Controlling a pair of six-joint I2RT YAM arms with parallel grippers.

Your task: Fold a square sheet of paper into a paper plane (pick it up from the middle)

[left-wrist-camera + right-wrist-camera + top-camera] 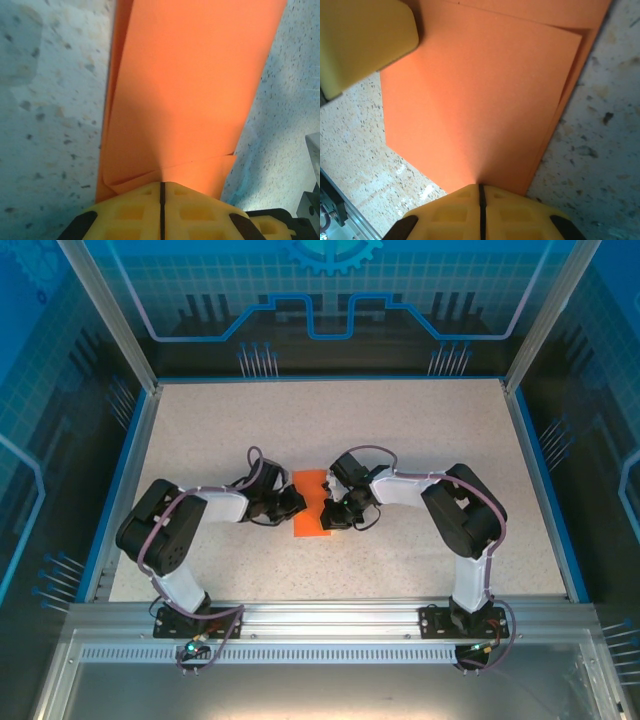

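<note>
1. While you looked down from the top camera, the orange paper [311, 502] lay near the middle of the table [400, 430], right between the two arms. Their dark wrists hid its left and right edges from you.
2. From up there, the left gripper [292, 506] and the right gripper [333, 514] were too small and dark for you to see their fingers.
3. Through the left wrist camera, the paper ran off the top of the picture, so its far end was cut off. Near the fingers you could see it was folded, with one layer on top of another.
4. Through the right wrist camera, the paper was cut off at the top too. A big blurry yellow block [360, 40] sat over its top left part, and you could not tell for sure what it was.
5. You could not tell if the paper lay flat on the table or was lifted a little.
6. The left gripper's yellow fingers [130, 210] were pressed tight together with just a thin dark line between them. The paper ran on under their tips, which pressed on it from above.
7. The right gripper's yellow fingers [515, 210] were pressed together the same way, and they pressed down on the paper on its side.
</note>
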